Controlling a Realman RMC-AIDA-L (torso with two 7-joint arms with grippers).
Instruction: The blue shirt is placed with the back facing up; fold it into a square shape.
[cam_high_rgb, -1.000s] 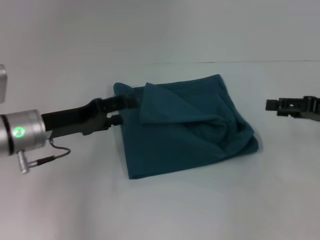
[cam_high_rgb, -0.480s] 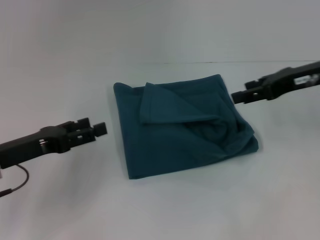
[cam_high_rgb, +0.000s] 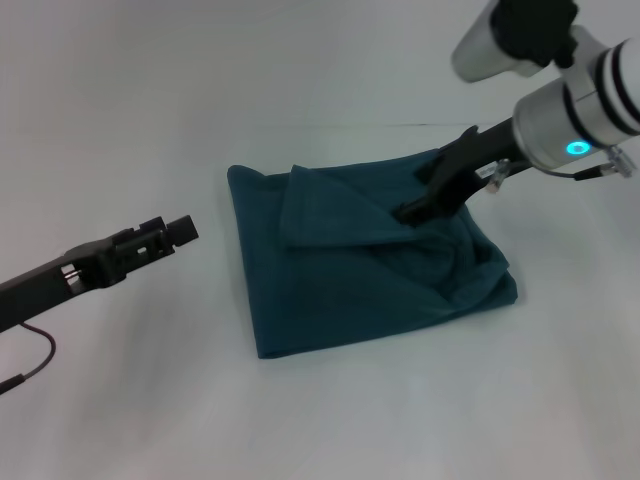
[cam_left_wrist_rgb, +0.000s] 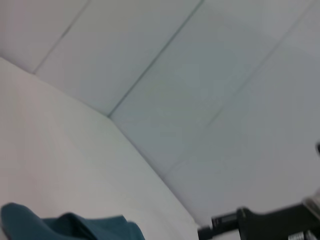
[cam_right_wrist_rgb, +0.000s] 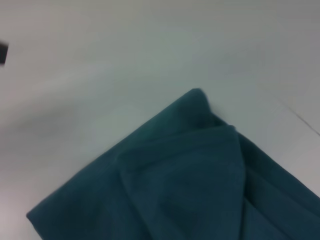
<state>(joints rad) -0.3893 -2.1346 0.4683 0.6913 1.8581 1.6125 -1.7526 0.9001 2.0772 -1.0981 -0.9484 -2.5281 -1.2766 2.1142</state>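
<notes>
1. The left gripper (cam_high_rgb: 180, 229) hangs clear to the left of the blue shirt (cam_high_rgb: 340, 280); whether its fingers are spread, I cannot tell.
2. The shirt lies folded roughly square on the table (cam_high_rgb: 120, 400), a loose flap on top.
3. The right gripper (cam_high_rgb: 408, 213) reaches down onto that flap, its grip open. Likely a tidying step; next it should flatten or tuck the flap.

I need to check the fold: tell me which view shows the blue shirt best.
The head view: the whole blue shirt lies folded on the table, with the right gripper over it and the left gripper off to its side. The right wrist view shows only part of the shirt; the left wrist view only a sliver.
</notes>
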